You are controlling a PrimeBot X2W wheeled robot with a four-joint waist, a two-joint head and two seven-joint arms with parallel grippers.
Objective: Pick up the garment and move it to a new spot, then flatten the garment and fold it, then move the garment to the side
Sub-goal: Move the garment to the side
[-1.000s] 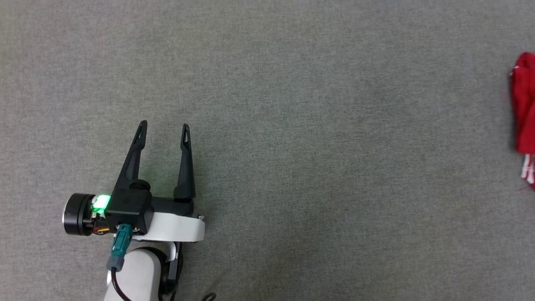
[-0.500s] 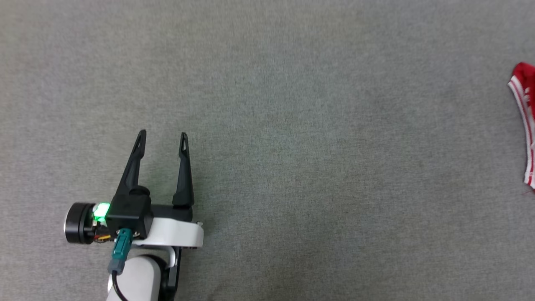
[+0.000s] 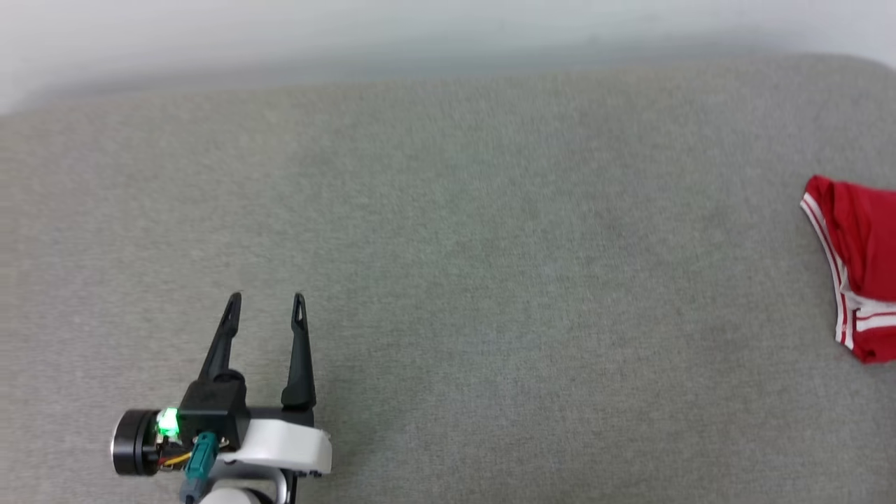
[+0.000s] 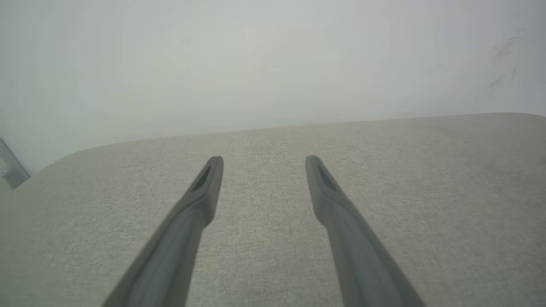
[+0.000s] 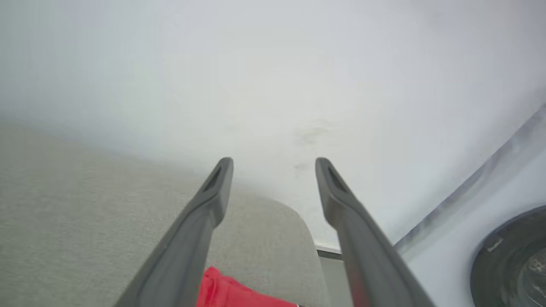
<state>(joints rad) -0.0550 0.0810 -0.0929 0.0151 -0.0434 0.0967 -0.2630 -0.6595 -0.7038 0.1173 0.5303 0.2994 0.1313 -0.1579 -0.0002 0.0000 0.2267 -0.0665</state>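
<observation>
Jaws stand open and empty: left jaws point forward over the grey surface point(image 3: 490, 280), right jaws over the garment point(image 3: 862, 241).

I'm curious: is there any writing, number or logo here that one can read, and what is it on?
No text can be read in these views.
The red garment: plain red cloth and white-striped trim, no lettering on the part in view.
The left gripper and its green light: no readable label.
The gray fabric surface: unmarked.
</observation>
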